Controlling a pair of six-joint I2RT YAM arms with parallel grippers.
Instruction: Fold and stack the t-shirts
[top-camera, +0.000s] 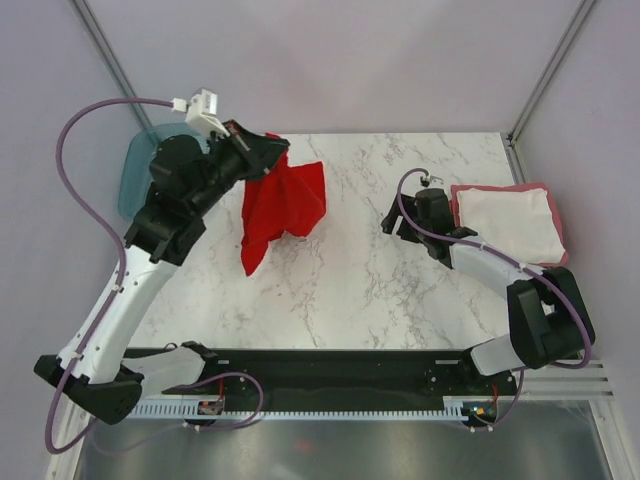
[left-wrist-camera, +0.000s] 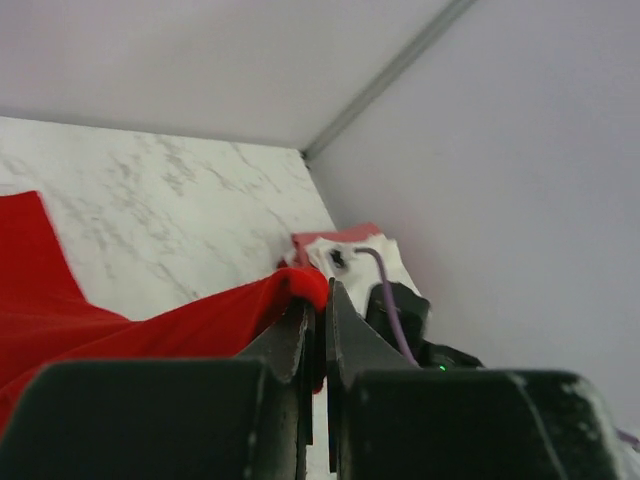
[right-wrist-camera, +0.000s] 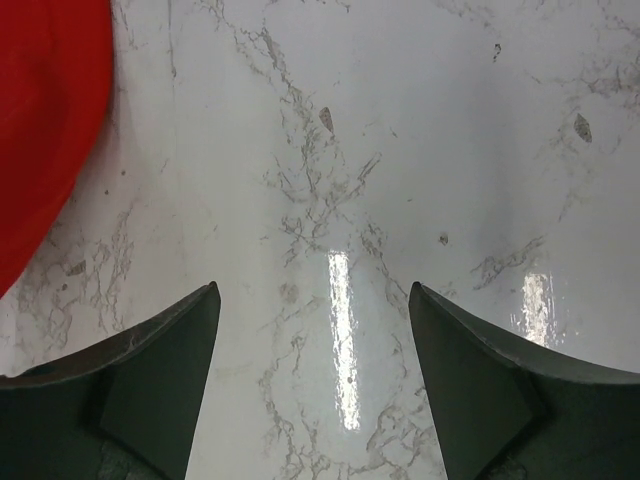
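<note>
The bright red t-shirt (top-camera: 283, 207) hangs crumpled from my left gripper (top-camera: 272, 150) at the back left of the table, its lower end resting on the marble. In the left wrist view my left gripper (left-wrist-camera: 320, 296) is shut on a fold of that red cloth (left-wrist-camera: 190, 325). The white t-shirt (top-camera: 508, 225) lies folded on the dull pinkish-red t-shirt (top-camera: 556, 212) at the right edge. My right gripper (top-camera: 392, 222) is open and empty just left of that stack; in the right wrist view my right gripper (right-wrist-camera: 313, 292) hovers over bare marble, red cloth (right-wrist-camera: 45, 120) at upper left.
A translucent teal tub (top-camera: 137, 178) stands at the table's back left corner, partly behind my left arm. Metal frame posts rise at both back corners. The black rail with the arm bases runs along the near edge.
</note>
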